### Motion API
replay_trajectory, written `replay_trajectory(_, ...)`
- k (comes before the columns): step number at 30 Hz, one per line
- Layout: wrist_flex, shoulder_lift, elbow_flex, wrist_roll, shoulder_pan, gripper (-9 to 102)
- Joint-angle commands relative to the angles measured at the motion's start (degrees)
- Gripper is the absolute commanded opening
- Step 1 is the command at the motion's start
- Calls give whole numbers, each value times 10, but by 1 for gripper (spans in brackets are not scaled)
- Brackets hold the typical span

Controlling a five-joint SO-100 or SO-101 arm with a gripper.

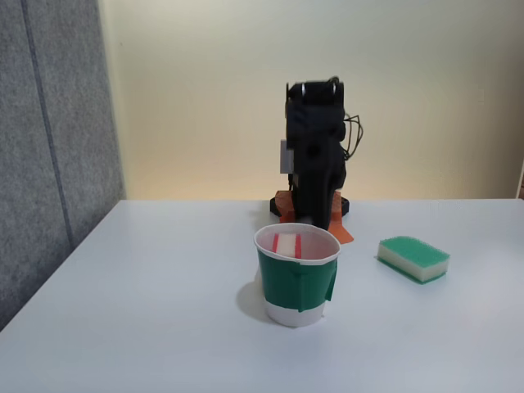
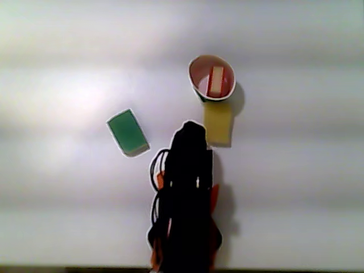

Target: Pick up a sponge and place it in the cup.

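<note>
The sponge stands on edge inside the cup; a green-topped sponge lies to its right on the tabletop.

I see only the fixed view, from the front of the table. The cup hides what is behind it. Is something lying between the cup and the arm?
Observer: Yes. In the other view, from above, a yellow block lies flat between the cup and the arm.
Operator: Does it touch the cup?
Observer: Its edge meets the cup's outline from above, but I cannot tell whether they really touch.
Operator: How far back is the green sponge?
Observer: From above, the green sponge lies about level with the arm's front end, with bare table between the two.
</note>
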State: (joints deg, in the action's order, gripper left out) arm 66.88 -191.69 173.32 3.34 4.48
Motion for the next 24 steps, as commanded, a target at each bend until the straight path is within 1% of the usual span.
replay_trajectory(1,14,-11,19,16,8,0)
replay_trajectory(14,60,-11,75,34,8,0)
replay_trajectory(20,61,-12,85,82,7,0)
replay_trajectory(24,72,-12,91,67,13,0)
